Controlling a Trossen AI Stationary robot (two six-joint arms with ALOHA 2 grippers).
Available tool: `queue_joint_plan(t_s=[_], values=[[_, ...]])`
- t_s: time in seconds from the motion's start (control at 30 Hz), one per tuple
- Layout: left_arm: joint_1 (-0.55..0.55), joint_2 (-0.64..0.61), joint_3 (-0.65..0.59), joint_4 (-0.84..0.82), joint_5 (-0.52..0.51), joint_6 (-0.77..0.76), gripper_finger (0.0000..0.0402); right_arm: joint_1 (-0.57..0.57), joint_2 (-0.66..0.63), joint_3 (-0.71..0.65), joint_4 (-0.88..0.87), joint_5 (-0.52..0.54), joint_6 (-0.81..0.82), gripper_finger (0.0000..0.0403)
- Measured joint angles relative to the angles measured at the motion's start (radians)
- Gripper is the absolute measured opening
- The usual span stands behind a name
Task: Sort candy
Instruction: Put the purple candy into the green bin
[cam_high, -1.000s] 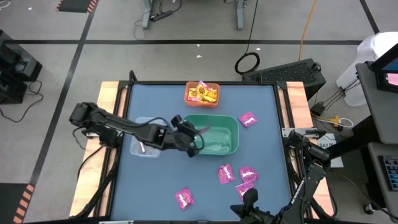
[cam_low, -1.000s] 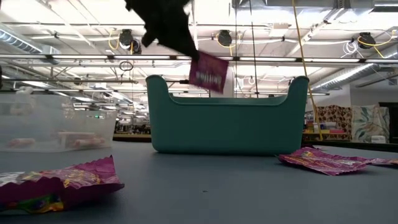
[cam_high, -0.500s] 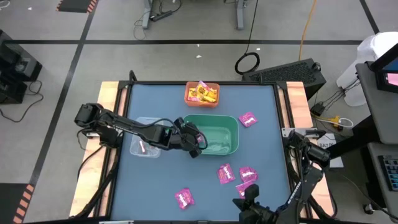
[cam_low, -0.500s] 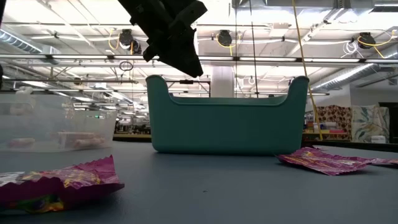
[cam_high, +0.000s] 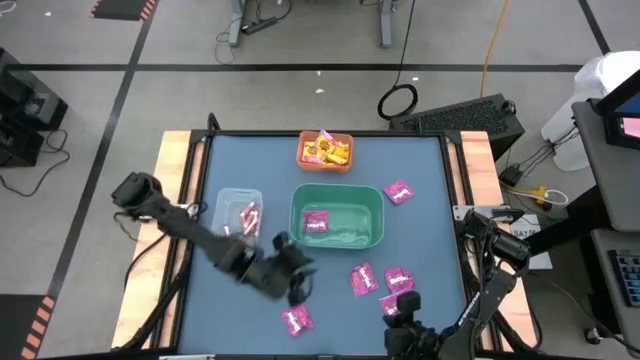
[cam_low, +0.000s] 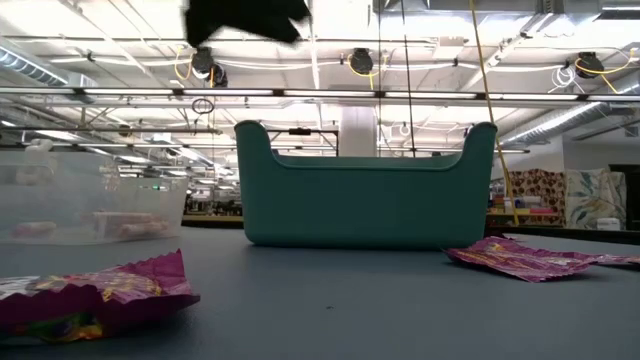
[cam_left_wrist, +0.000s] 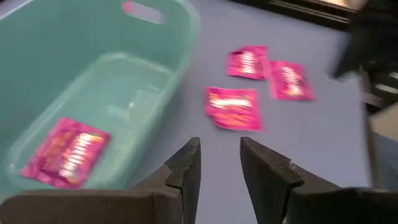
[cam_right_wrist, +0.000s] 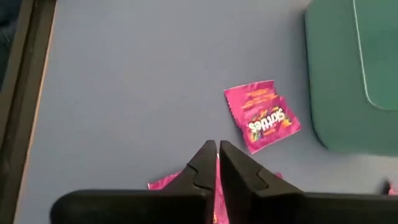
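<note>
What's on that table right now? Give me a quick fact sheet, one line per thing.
Green bin: one pink packet inside
Orange bin: yellow packets
Clear bin: pink-white sticks
Loose pink packets: five on the table
Left gripper: open, empty, near the front packet
Right gripper: front edge, fingers nearly together

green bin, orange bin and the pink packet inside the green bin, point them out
green bin (cam_high: 374, 212): high view, on its right rim.
orange bin (cam_high: 301, 158): high view, on its lower left rim.
pink packet (cam_high: 316, 222): high view, on the packet's middle, lying inside the green bin.
</note>
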Motion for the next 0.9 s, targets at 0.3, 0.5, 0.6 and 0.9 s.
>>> queue_joint_plan(t_s=[0.3, 0.5, 0.6, 0.9], values=[[-0.268, 0.004, 0.000, 0.021, -0.308, -0.028, 0.0118, -0.036, 0.000, -0.082, -0.046, -0.145, -0.015, 0.0101], [-0.308, 0.044, -0.001, 0.075, -0.397, -0.027, 0.0118, -0.060, 0.000, -0.106, -0.051, -0.099, 0.001, 0.0148], [-0.300, 0.068, -0.001, 0.105, -0.400, -0.027, 0.0118, -0.066, 0.000, -0.116, -0.041, -0.048, -0.062, 0.0165], [-0.276, 0.116, -0.001, 0.147, -0.391, -0.026, 0.0118, -0.115, 0.000, -0.195, 0.064, -0.043, -0.228, 0.0180]])
